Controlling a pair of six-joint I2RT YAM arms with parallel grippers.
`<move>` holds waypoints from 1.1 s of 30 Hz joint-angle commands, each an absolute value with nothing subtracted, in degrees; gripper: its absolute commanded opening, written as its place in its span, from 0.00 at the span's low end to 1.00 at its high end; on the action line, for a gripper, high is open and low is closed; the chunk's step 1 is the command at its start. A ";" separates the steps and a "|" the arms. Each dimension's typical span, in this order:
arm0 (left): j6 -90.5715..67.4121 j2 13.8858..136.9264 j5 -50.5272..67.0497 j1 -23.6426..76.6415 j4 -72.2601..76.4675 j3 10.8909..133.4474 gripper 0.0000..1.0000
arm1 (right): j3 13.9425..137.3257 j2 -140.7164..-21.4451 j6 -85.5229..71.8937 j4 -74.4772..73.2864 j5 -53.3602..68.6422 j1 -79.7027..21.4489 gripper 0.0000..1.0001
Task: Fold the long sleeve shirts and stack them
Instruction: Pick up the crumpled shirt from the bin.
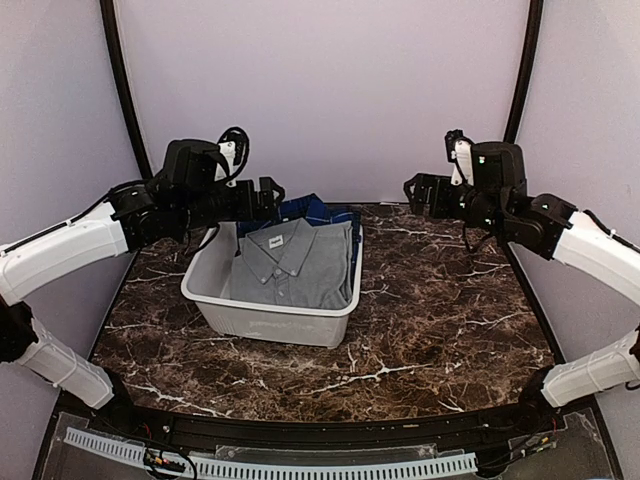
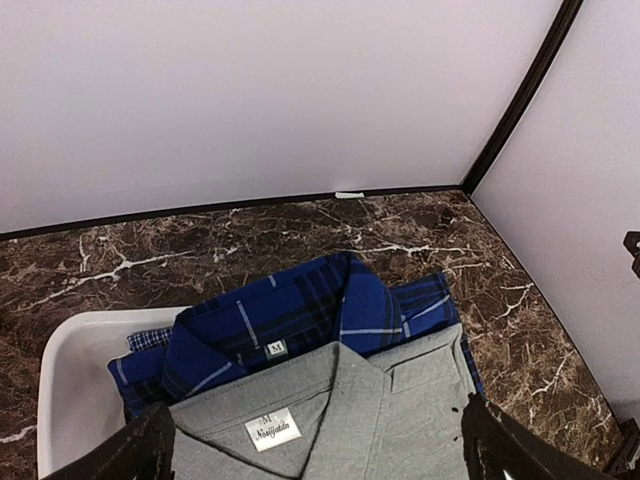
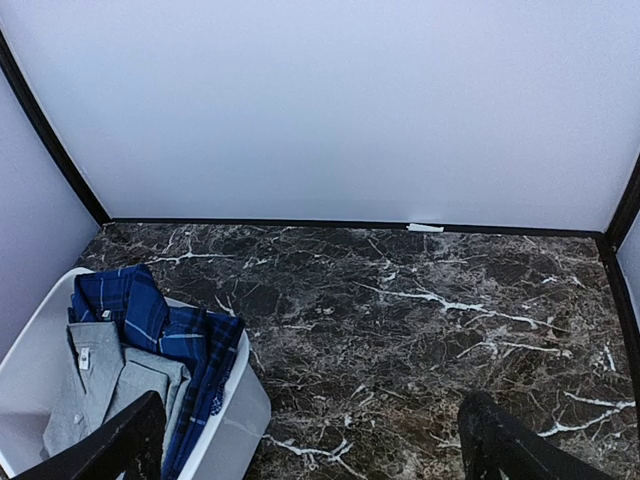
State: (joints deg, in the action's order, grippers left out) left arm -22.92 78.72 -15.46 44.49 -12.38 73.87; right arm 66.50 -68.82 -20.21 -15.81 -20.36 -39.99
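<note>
Tub [image 1: 268, 322], grey shirt [image 1: 297, 266] atop plaid shirt [image 1: 312, 210] overhanging rim — left gripper [image 1: 270, 194], right gripper [image 1: 416, 191] spread wide.

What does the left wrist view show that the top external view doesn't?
Left wrist only: the plaid shirt with its collar spread open and its M size tag readable. Top external only: the left arm and right arm in full, the tub seen from its front wall, and the table in front of it. Both: the grey shirt lying on the plaid one inside the white tub.
</note>
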 commanded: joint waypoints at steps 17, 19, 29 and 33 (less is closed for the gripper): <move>-22.65 78.60 -21.25 46.90 -15.59 78.28 0.99 | 69.69 -72.32 -23.41 -20.47 -13.14 -37.82 0.99; -23.11 78.86 -21.09 46.93 -16.35 78.17 0.99 | 69.24 -73.36 -23.71 -20.43 -11.11 -37.80 0.99; -26.93 80.41 -18.29 47.01 -21.43 76.68 0.99 | 67.88 -78.31 -26.11 -19.22 -4.99 -39.94 0.99; -28.51 82.16 -16.38 47.02 -22.74 76.54 0.99 | 67.79 -79.46 -26.41 -19.22 -4.85 -41.42 0.99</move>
